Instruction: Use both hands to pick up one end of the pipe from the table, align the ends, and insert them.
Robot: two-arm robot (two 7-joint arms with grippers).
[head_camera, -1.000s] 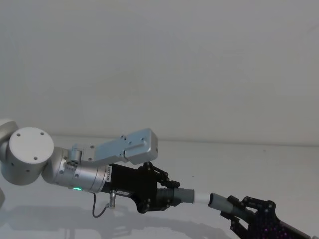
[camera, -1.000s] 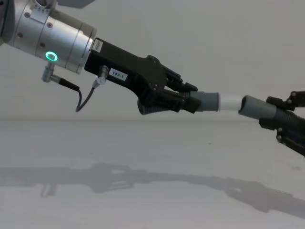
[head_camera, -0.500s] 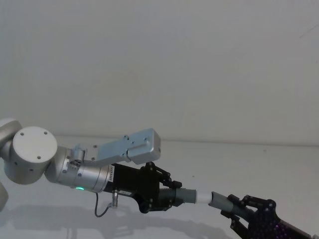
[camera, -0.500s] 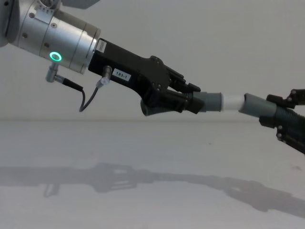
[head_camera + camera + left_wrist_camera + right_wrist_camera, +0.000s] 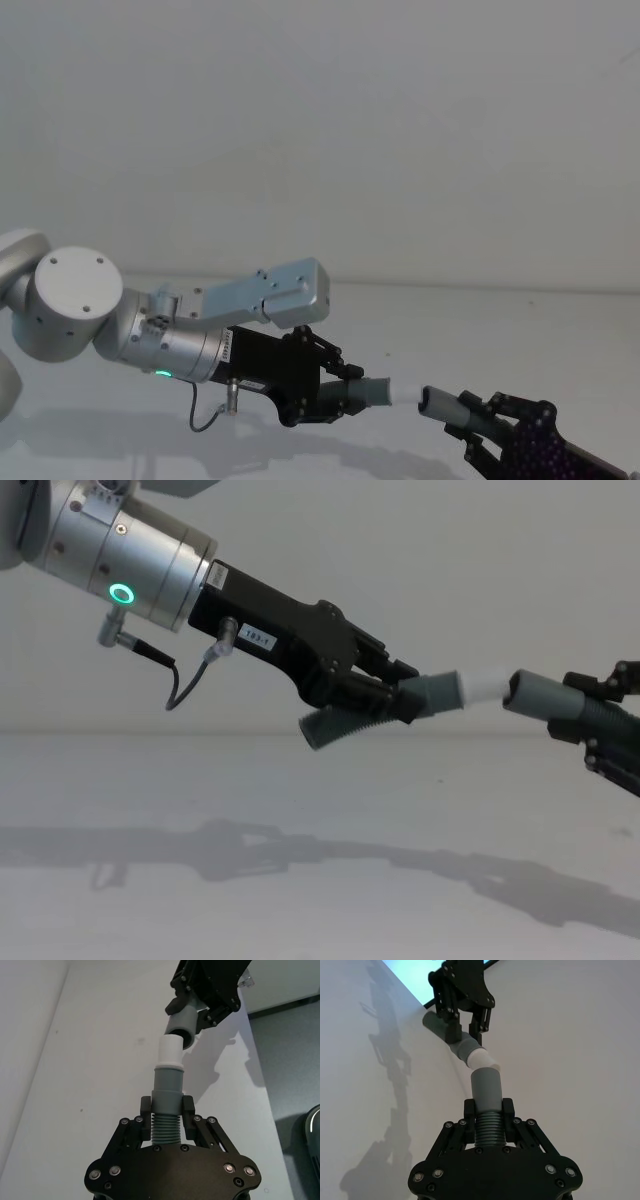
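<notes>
— Where are the two pipe pieces held?
— Both are held in the air above the desk, over its near part and well away from its far edge. The white-tipped piece is clamped at its ribbed part by the left tool, whose fingers are closed on it. Its bent tail is seen hanging below that tool.
— And the other piece?
— The plain piece is gripped the same way by the right tool, over the desk's right side.
— How are the ends placed?
— The white stub is tilted upward, and its end is set against the rim of the open mouth. The pieces are not in line, and a kink is seen at the joint in both wrist views. Whether the stub is partly inside cannot be told.
— What else is seen around?
— A silver wrist with a green ring light is seen behind the left tool, and a thin black cable is looped beneath it. Long shadows of both arms are cast on the desk. A plain pale wall is seen beyond its far edge.
</notes>
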